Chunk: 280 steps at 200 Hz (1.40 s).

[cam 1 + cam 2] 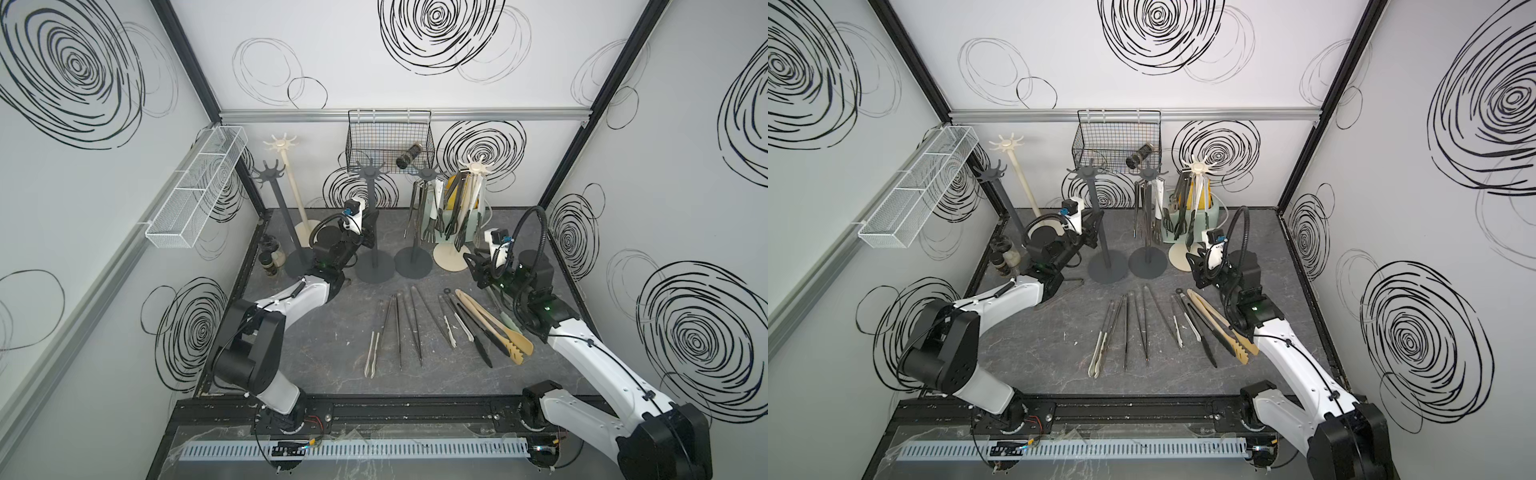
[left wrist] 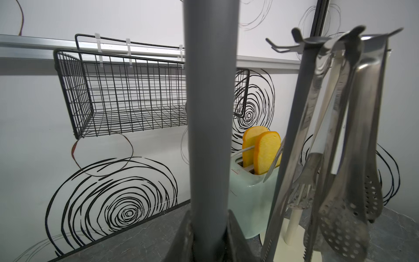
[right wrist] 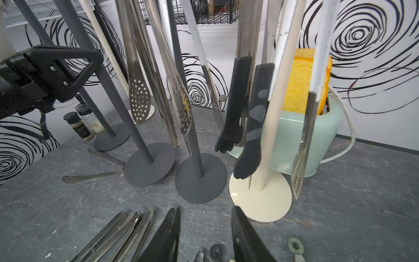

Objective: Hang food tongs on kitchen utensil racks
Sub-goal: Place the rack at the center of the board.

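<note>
The left gripper [image 2: 210, 240] clamps the pole of a dark grey rack [image 2: 210, 90], beside hanging steel tongs [image 2: 347, 136] with perforated tips. The right gripper [image 3: 207, 209] hangs half-open, empty, near loose slim tongs [image 3: 127, 231].

Soft, even white light fills both top views; shadows are faint and the walls bow toward the edges. The grey pole [image 2: 209, 113] inside the left claw [image 2: 209, 229] is blurred, and the steel tongs [image 2: 353, 136] just beside it show glare.
</note>
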Motion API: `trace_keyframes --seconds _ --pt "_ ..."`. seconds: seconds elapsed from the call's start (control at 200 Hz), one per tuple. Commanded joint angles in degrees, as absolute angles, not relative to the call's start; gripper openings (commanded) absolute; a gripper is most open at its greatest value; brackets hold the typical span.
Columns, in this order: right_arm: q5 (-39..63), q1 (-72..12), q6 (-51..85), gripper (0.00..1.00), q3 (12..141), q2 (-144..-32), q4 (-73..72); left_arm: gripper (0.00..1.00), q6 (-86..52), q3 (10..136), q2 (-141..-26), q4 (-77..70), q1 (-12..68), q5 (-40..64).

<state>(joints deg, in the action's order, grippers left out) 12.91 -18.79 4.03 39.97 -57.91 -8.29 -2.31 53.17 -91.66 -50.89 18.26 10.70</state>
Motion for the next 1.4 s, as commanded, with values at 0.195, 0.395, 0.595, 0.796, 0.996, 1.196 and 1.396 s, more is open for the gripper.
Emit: trace_keyframes --seconds 0.195,0.395,0.595,0.796,0.996,1.196,1.396 --pt "13.76 -17.48 2.29 0.4 39.02 -59.02 -10.62 0.0 -1.01 56.26 -94.41 -68.84 18.1 9.75" --pt "14.43 -16.81 2.46 0.4 38.94 -60.33 -11.41 0.0 1.95 56.41 -94.14 -66.84 18.03 9.19" --pt "14.78 -16.87 2.89 0.4 38.94 -61.32 -11.86 0.0 3.57 56.6 -93.83 -65.52 18.1 8.72" --pt "14.68 -16.79 2.7 0.4 38.76 -61.68 -11.78 0.0 2.18 56.34 -95.67 -66.78 18.08 8.61" --pt "15.02 -16.22 2.63 0.4 38.85 -62.1 -11.77 0.0 0.28 56.47 -97.36 -68.02 18.23 8.91" --pt "15.21 -16.02 2.64 0.4 38.76 -62.39 -11.64 0.0 0.19 55.82 -98.09 -68.4 18.32 8.44" --pt "14.94 -15.68 2.94 0.41 39.17 -62.75 -10.91 0.44 0.14 52.84 -96.48 -68.22 18.21 6.29"
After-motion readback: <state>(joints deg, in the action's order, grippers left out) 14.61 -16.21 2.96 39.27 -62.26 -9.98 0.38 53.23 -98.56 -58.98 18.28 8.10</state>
